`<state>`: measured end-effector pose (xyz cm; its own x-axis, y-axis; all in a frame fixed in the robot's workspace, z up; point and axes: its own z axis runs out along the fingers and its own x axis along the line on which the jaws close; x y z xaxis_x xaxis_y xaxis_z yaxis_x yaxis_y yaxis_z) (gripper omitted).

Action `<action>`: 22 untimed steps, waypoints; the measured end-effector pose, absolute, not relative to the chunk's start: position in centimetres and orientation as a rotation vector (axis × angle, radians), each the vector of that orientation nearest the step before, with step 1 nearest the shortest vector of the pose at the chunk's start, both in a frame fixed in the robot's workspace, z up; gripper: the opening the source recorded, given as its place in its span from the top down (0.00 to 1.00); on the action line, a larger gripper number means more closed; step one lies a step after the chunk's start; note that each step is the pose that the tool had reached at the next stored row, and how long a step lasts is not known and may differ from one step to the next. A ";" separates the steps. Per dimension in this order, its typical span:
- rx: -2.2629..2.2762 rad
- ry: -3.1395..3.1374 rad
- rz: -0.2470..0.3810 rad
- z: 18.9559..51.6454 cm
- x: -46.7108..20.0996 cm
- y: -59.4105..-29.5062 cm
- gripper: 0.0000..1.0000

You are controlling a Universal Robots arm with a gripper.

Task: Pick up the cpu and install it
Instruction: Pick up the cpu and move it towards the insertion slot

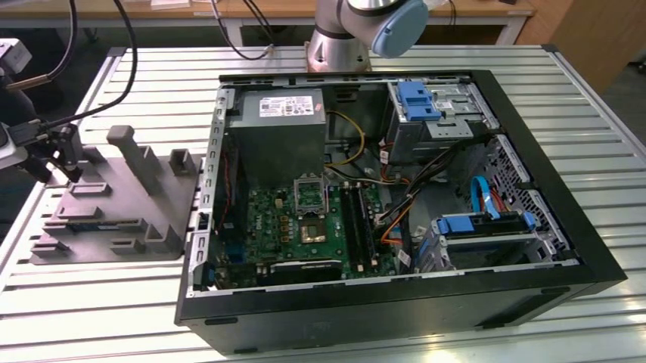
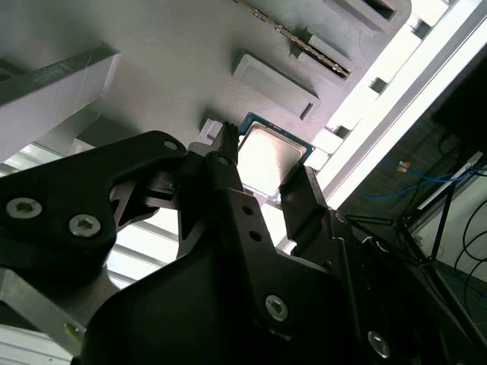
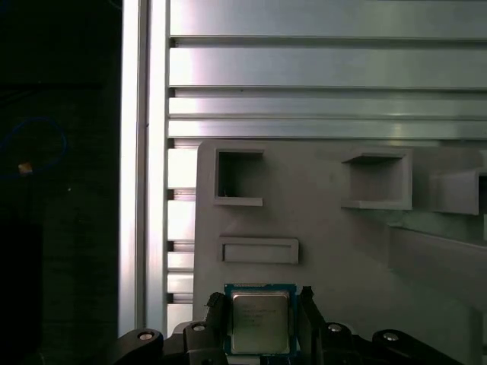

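Exterior view's far left: gripper (image 1: 63, 172) is low over the far-left corner of the grey tray (image 1: 111, 227), which sits on the slatted metal table (image 1: 121, 302). In both wrist views the cpu (image 3: 260, 323) (image 2: 268, 158) lies flat, silvery top up, at the tray's edge, framed by the gripper (image 3: 261, 306) (image 2: 263, 166) on two sides. Cannot tell if it is clamped or released. Right of the tray is the open computer case (image 1: 565, 249). Inside: green motherboard (image 1: 271, 219), its metal-framed socket (image 1: 309, 206), grey power supply (image 1: 274, 125) above, blue-tabbed drive bays (image 1: 485, 227) at right. The arm base (image 1: 349, 34) stands behind the case.
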<state>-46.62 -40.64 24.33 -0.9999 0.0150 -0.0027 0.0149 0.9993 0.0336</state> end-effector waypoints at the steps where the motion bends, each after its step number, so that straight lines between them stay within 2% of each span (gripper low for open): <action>1: 0.023 3.138 0.053 24.4 -46.6 -40.6 0.53; 22: 0.023 3.138 0.052 25.0 -46.6 -40.6 0.53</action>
